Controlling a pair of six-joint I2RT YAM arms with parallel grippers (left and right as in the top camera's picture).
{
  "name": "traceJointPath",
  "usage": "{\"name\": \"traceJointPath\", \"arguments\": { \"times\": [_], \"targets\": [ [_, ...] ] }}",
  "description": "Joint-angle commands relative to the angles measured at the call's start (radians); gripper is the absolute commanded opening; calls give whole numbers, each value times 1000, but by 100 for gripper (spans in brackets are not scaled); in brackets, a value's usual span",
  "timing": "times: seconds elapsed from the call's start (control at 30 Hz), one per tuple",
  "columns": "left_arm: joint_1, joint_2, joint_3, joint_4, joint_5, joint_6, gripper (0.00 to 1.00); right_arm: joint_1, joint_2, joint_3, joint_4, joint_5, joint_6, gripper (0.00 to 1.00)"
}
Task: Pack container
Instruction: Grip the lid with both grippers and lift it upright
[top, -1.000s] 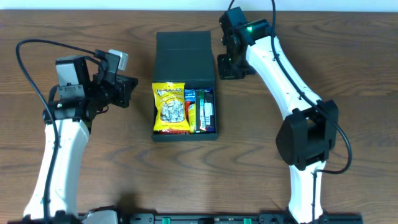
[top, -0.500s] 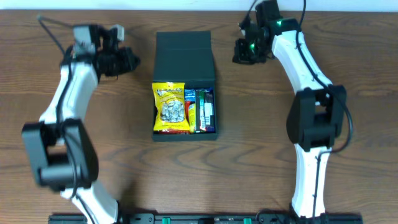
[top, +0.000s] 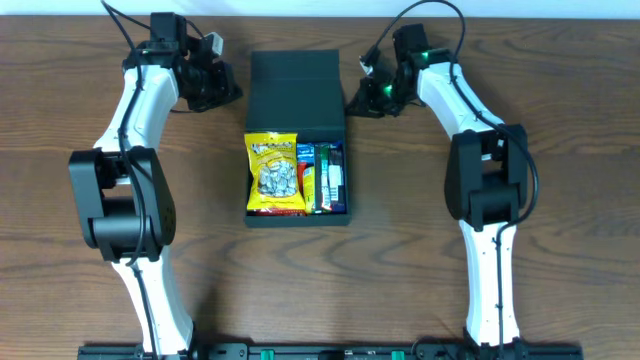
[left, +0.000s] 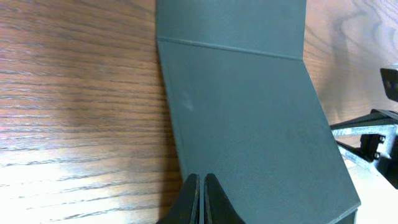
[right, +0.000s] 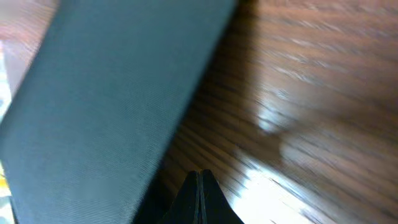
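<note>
The container (top: 298, 215) is a matte black square box in the middle of the table, open, with its flap lid (top: 296, 90) lying back toward the far edge. Inside lie a yellow snack packet (top: 274, 172) and several narrow packets (top: 325, 177). My left gripper (top: 232, 95) is shut and empty at the lid's left edge; in the left wrist view its tips (left: 201, 190) sit over the lid (left: 249, 118). My right gripper (top: 356, 103) is shut and empty at the lid's right edge; its tips (right: 199, 186) are beside the lid (right: 106, 99).
Bare wooden tabletop (top: 560, 150) surrounds the box on all sides. Both arms reach in from the near edge and bend over the far part of the table. The right gripper shows at the right edge of the left wrist view (left: 373, 137).
The left arm swung from nearer mid-table to the far side. The left gripper moved in to the lid's left edge, the right gripper back to its right edge. The box has not moved.
</note>
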Motion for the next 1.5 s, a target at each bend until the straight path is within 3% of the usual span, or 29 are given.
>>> {"name": "traceJointPath", "arguments": {
  "times": [0.0, 0.5, 0.9, 1.47],
  "targets": [
    [5, 2, 21, -10, -2, 3, 6, 21, 11, 7, 12, -46, 53, 2],
    [107, 26, 17, -57, 10, -20, 5, 48, 85, 7, 83, -162, 97, 2],
    [81, 167, 17, -26, 154, -106, 6, 50, 85, 7, 116, -205, 121, 2],
    [3, 173, 17, 135, 229, -140, 5, 50, 83, 8, 126, -312, 23, 1]
  ]
}}
